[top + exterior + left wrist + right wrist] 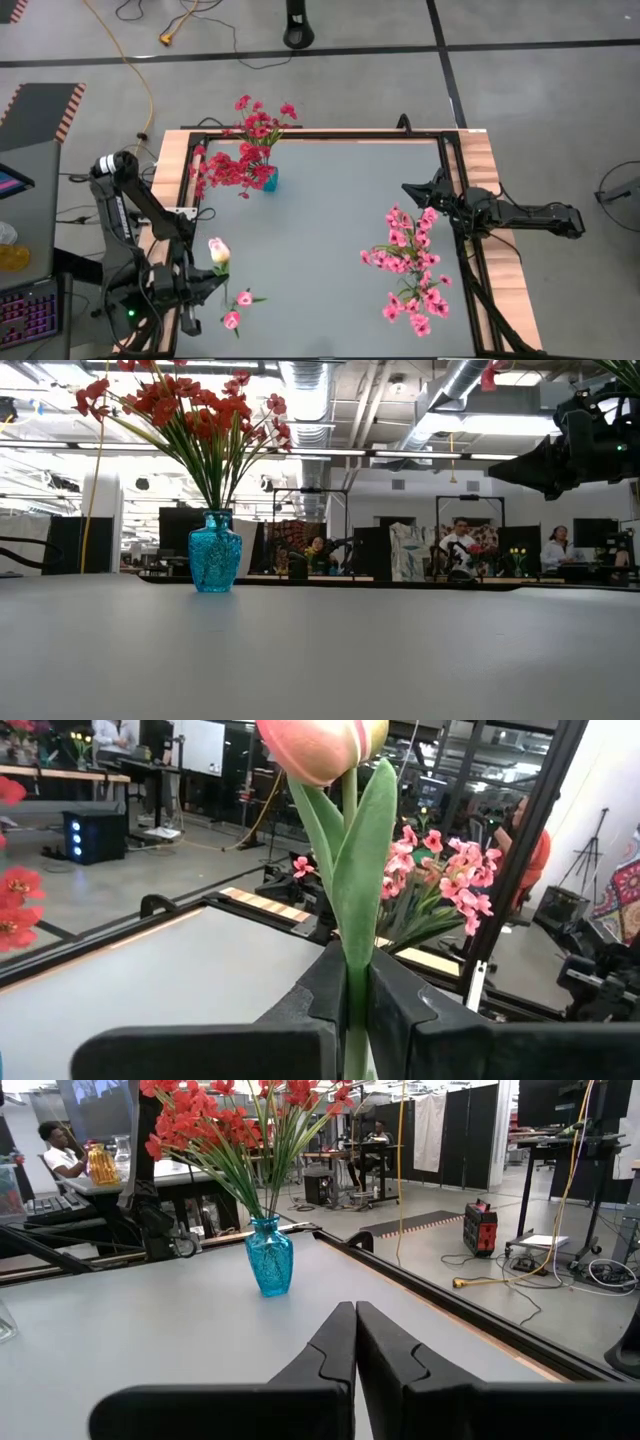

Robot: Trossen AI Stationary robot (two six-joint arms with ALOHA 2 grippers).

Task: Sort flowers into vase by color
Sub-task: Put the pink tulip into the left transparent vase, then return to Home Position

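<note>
L gripper [355, 1010] is pinching the stem of a pale pink tulip bud [320, 745], bud upright just above its fingers [400, 1010]. Small pink sprigs [238, 308] stand in a clear vase just beside that gripper. R gripper [355, 1342] is pressed together w/ nothing held, raised over the surface. Blue vase [270, 1258] w/ deep red flowers [240, 1120] stands ahead of the R gripper, well apart. Pink flower bunch [410, 270] stands near the R gripper, just below it in the high view.
</note>
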